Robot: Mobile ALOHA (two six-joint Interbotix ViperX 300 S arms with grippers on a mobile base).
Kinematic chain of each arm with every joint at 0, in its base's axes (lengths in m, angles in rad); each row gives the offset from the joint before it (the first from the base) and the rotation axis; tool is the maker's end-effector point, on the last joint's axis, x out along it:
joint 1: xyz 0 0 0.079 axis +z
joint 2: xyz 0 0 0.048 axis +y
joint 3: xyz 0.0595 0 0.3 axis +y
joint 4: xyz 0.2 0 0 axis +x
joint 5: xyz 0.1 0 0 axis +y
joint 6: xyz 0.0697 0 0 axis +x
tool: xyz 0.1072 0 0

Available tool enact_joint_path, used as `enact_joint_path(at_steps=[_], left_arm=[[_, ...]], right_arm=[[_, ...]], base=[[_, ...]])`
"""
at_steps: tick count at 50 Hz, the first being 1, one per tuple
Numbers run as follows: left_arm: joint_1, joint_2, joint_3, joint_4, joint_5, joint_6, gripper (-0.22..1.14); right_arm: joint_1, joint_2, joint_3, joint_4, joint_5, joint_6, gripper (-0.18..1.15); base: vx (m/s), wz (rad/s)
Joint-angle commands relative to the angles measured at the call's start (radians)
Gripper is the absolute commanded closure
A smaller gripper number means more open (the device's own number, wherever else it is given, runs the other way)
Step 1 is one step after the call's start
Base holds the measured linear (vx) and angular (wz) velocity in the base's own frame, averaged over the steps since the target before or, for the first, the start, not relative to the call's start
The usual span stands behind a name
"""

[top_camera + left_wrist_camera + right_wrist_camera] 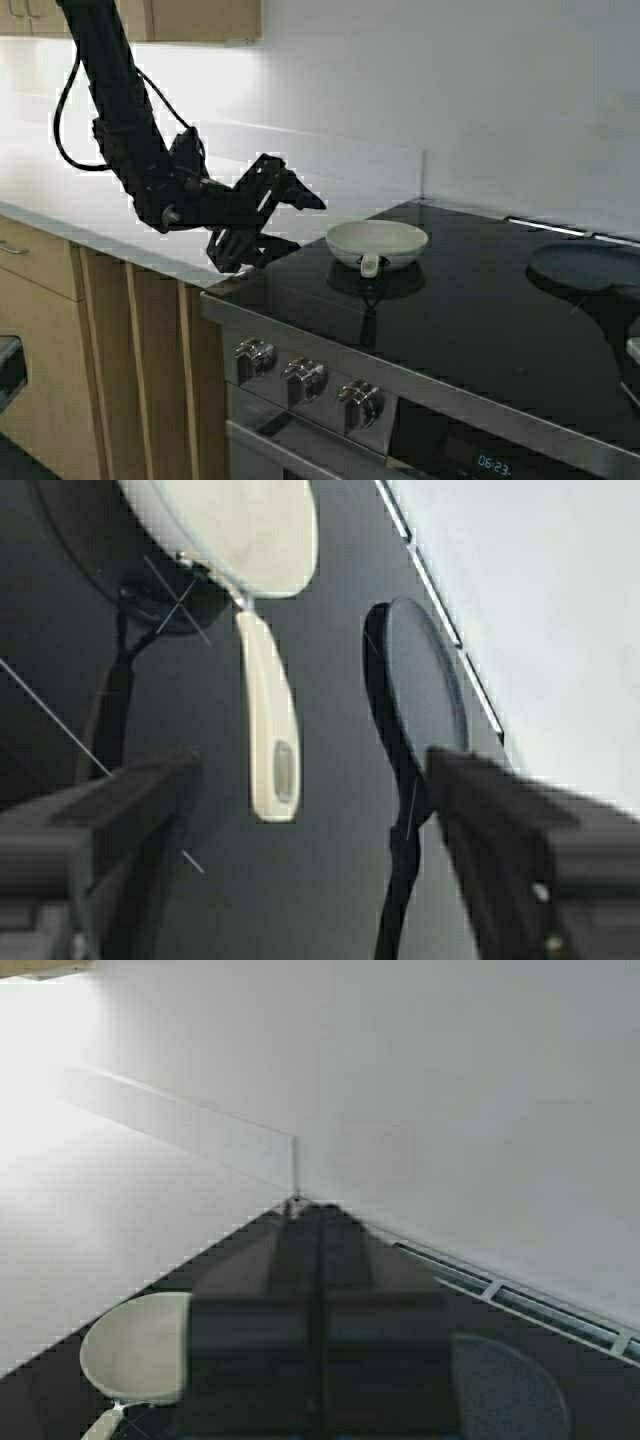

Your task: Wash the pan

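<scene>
The pan (377, 243) sits ungrasped on the stove just beyond our left gripper (280, 225), fingers apart; we're approaching, and next must close around its handle (270, 730).

Cut off and blurred parts
The dark flat pan (588, 268) runs off the high view's right edge; the right hand (320, 1360) is a blur covering part of the cream pan (135, 1350).
</scene>
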Motion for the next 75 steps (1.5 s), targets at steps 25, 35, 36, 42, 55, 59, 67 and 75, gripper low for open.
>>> enact_joint_path(at_steps=[25, 35, 36, 42, 55, 59, 67, 75], left_arm=[[-0.075, 0.153, -0.209, -0.067, -0.008, -0.098, -0.08], [-0.087, 0.202, -0.255, -0.123, -0.006, -0.097, -0.08], [-0.087, 0.206, -0.258, -0.126, -0.006, -0.097, -0.08], [-0.087, 0.232, -0.287, -0.137, -0.006, -0.098, -0.08], [-0.091, 0.272, -0.359, -0.144, 0.012, -0.103, -0.08], [-0.094, 0.278, -0.379, -0.144, 0.025, -0.104, -0.08], [-0.104, 0.290, -0.422, -0.144, 0.048, -0.107, -0.08], [-0.117, 0.318, -0.482, -0.144, 0.074, -0.130, -0.08]], right_arm=[[0.002, 0.006, -0.017, -0.002, 0.000, 0.006, 0.91], [0.002, 0.006, -0.018, 0.000, 0.000, 0.008, 0.91], [0.002, 0.008, -0.018, 0.000, 0.000, 0.006, 0.91], [0.002, 0.008, -0.018, 0.000, 0.000, 0.008, 0.91], [0.002, 0.008, -0.018, 0.000, 0.000, 0.008, 0.91], [0.002, 0.008, -0.018, 0.000, 0.000, 0.008, 0.91], [0.002, 0.008, -0.020, 0.000, 0.000, 0.008, 0.91], [0.002, 0.008, -0.018, -0.002, 0.000, 0.008, 0.91]], base=[[0.00, 0.00], [0.00, 0.00], [0.00, 0.00], [0.00, 0.00], [0.00, 0.00], [0.00, 0.00], [0.00, 0.00], [0.00, 0.00]])
